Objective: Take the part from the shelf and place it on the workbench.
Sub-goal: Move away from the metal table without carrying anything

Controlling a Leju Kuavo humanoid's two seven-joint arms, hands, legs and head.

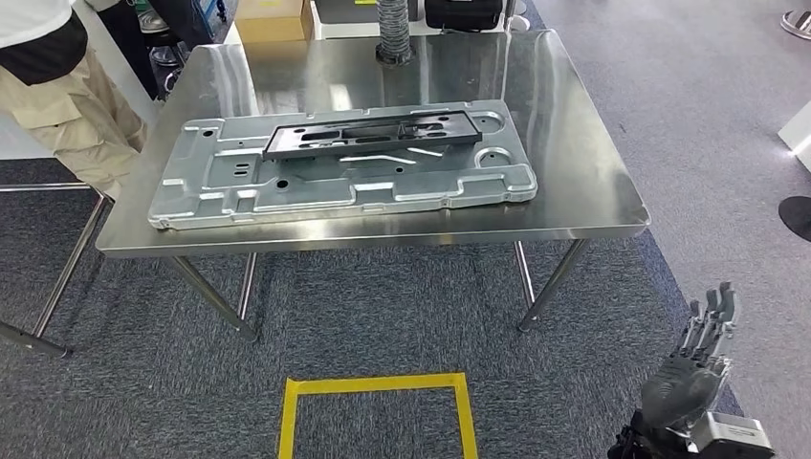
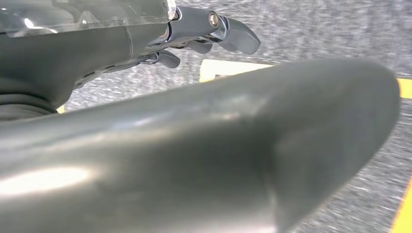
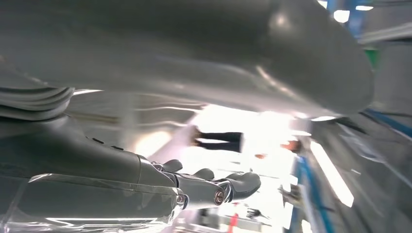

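Steel tabletop point(image 1: 583, 182) occupies the upper centre of the head view; large silver stamped panel point(image 1: 239, 186) lies flat on it; dark part point(image 1: 373, 134) rests on the panel toward 12 o'clock, long axis across; yellow floor marking point(image 1: 378, 385) at 6 o'clock; right robot hand point(image 1: 693, 373) at 5 o'clock, fingers extended and apart, holding nothing; left robot hand point(image 2: 145, 43) over the carpet, fingers slightly curled, empty; a person point(image 1: 53, 86) stands at 10 o'clock.

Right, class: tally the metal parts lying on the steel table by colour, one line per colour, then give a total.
Silver plate: 1
Black bracket, lying on top of the plate: 1
Total: 2, both on the steel table
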